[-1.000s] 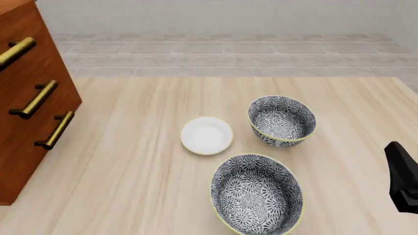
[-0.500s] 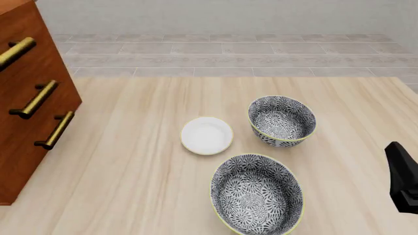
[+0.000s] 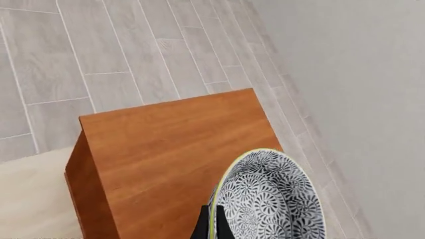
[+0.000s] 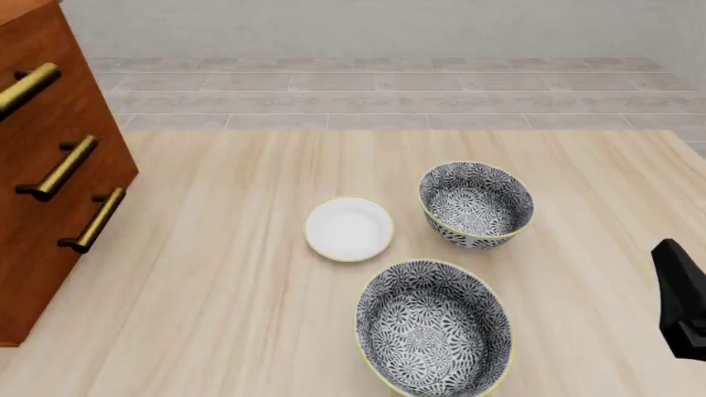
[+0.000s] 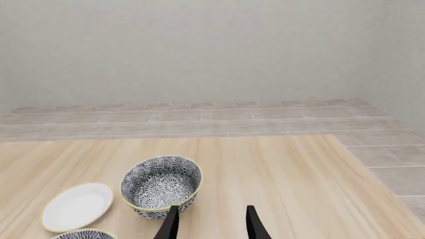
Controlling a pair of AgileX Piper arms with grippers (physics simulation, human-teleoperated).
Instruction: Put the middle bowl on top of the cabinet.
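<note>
The middle bowl [image 3: 272,199], patterned dark grey and white with a pale yellow-green rim, hangs tilted above the flat top of the reddish-brown cabinet [image 3: 172,144] in the left wrist view. My left gripper [image 3: 212,226] is shut on its rim, one finger on each side of the wall. Whether the bowl touches the cabinet top cannot be told. The front view shows only the cabinet's front [image 4: 45,190] with brass bar handles, at the left edge; the held bowl and left gripper are out of that view. My right gripper [image 5: 212,226] is open and empty over the table.
Two lookalike patterned bowls stay on the table: one at the centre right [image 4: 475,203], a larger-looking one near the front [image 4: 434,327]. A small white saucer [image 4: 349,229] lies between them and the cabinet. The right arm's black body [image 4: 680,298] shows at the right edge.
</note>
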